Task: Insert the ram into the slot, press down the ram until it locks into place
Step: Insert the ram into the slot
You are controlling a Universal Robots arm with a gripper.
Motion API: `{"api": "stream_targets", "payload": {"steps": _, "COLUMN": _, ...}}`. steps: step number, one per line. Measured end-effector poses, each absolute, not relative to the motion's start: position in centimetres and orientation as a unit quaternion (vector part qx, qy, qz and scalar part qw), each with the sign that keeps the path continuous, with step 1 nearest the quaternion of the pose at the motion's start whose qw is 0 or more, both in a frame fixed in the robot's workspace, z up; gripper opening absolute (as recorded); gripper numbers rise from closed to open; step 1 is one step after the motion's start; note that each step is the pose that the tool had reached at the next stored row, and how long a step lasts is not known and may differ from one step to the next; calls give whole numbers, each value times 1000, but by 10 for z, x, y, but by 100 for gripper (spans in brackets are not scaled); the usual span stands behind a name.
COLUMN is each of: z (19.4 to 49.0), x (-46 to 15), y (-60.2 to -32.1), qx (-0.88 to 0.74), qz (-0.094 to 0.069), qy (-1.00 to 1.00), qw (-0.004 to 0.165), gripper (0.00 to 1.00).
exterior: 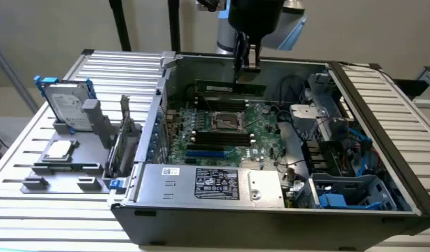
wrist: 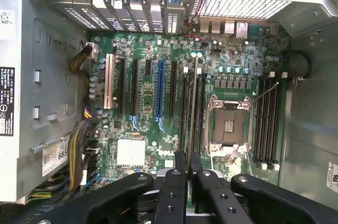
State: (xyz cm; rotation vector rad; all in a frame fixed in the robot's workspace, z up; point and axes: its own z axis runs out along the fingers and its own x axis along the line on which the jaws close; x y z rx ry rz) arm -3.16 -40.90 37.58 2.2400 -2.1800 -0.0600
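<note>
The end effector point(exterior: 247, 70) was clamped narrowly on the ram point(exterior: 229, 87), holding it level inside the open computer case point(exterior: 271, 223), just above the slot point(exterior: 215, 102) beside the processor socket point(exterior: 226, 122).

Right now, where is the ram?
In the exterior view the ram hangs in the gripper inside the open case, over the black slots on the near side of the CPU socket.
</note>
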Motion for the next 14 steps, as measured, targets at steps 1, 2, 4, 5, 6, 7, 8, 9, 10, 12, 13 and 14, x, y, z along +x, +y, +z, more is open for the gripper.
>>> {"api": "stream_targets", "payload": {"steps": 1, "z": 376, "x": -32, "y": -409, "qx": 716, "qz": -19, "qy": -697, "qw": 8, "gripper": 14}}
{"api": "stream_targets", "payload": {"steps": 2, "z": 376, "x": -32, "y": -409, "qx": 716, "qz": -19, "qy": -697, "qw": 8, "gripper": 14}}
{"api": "stream_targets", "payload": {"steps": 4, "z": 376, "x": -32, "y": -409, "qx": 716, "qz": -19, "qy": -697, "qw": 8, "gripper": 14}}
{"api": "stream_targets", "payload": {"steps": 5, "z": 376, "x": -32, "y": -409, "qx": 716, "qz": -19, "qy": -697, "qw": 8, "gripper": 14}}
{"api": "stream_targets", "payload": {"steps": 6, "z": 376, "x": -32, "y": -409, "qx": 716, "qz": -19, "qy": -697, "qw": 8, "gripper": 14}}
{"api": "stream_targets", "payload": {"steps": 7, "z": 376, "x": -32, "y": -409, "qx": 716, "qz": -19, "qy": -697, "qw": 8, "gripper": 14}}
{"api": "stream_targets", "payload": {"steps": 8, "z": 376, "x": -32, "y": -409, "qx": 716, "qz": -19, "qy": -697, "qw": 8, "gripper": 14}}
{"api": "stream_targets", "payload": {"steps": 9, "z": 376, "x": -32, "y": -409, "qx": 716, "qz": -19, "qy": -697, "qw": 8, "gripper": 14}}
{"api": "stream_targets", "payload": {"steps": 10, "z": 376, "x": -32, "y": -409, "qx": 716, "qz": -19, "qy": -697, "qw": 8, "gripper": 14}}
{"api": "stream_targets", "payload": {"steps": 12, "z": 376, "x": -32, "y": -409, "qx": 716, "qz": -19, "qy": -697, "qw": 8, "gripper": 14}}
{"api": "stream_targets", "payload": {"steps": 13, "z": 376, "x": -32, "y": -409, "qx": 716, "qz": -19, "qy": -697, "qw": 8, "gripper": 14}}
{"api": "stream_targets", "payload": {"steps": 14, "z": 375, "x": -32, "y": -409, "qx": 717, "qz": -19, "qy": -697, "qw": 7, "gripper": 14}}
